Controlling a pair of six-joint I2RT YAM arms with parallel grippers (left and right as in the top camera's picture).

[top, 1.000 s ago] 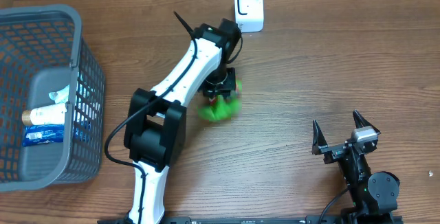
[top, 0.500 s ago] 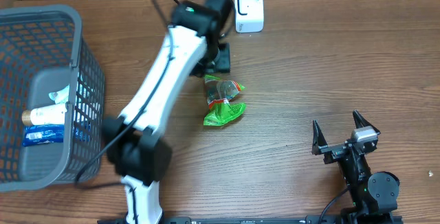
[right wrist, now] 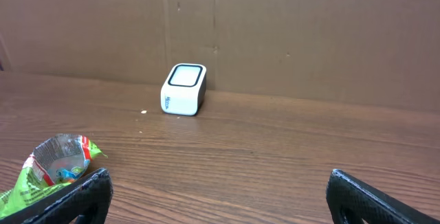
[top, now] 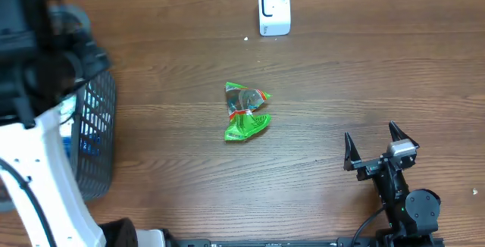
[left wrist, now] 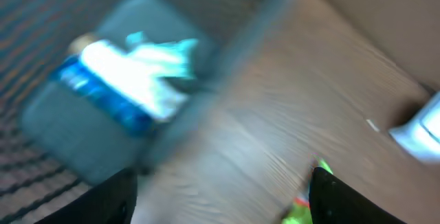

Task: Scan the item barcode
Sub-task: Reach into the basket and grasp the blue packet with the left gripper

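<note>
Fetching seems the step in hand: left gripper (left wrist: 223,186), fingers spread and apparently empty in the blurred view, hovers with white-and-blue items (left wrist: 130,80) in the basket (top: 102,126) ahead of its fingertips, green packet (top: 246,113) lying ahead-left of the wide-open right gripper (top: 370,135), so next comes a descent and pinch.

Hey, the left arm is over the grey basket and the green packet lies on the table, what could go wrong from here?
1. The left wrist view is motion-blurred with the open left gripper above the grey plastic mesh basket; a finger might clip its rim.
2. The white tube and blue packet inside overlap, so both could get pinched together.
3. The crumpled green snack packet lies apart from the white box-shaped scanner; creases may hide its barcode.
</note>
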